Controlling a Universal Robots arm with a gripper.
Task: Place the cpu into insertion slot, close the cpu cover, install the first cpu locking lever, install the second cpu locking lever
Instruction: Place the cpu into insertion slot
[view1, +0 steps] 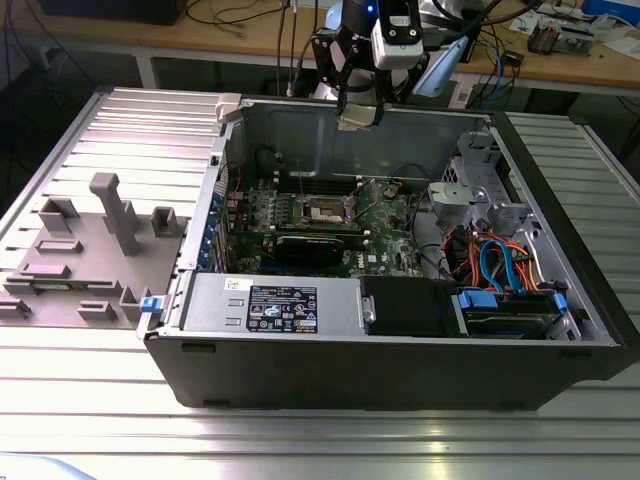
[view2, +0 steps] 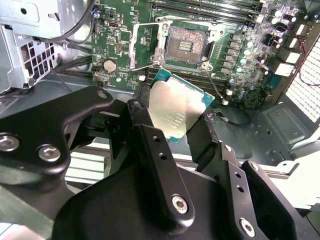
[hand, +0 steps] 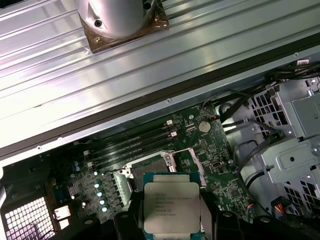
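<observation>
Ribbed metal table (view1: 300, 440) bears computer case (view1: 380, 370); grey fixtures (view1: 110, 215).

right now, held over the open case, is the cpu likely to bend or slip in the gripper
Probably stiff: the cpu is a flat plate with a metal top and shows no sag in the gripper. Likely light, being thin. Possibly slippery: only its edges are pinched, so a knock might shift it.

Gripper (view2: 171, 120): black fingers (view2: 139, 109) clamp two opposite edges of the chip.
Chip (view2: 175, 111): silver top showing, tilted, held clear of the board.
Socket (view2: 187, 47): bare, cover (view2: 141, 46) open beside it.
Board (view2: 245, 65): green.
</observation>
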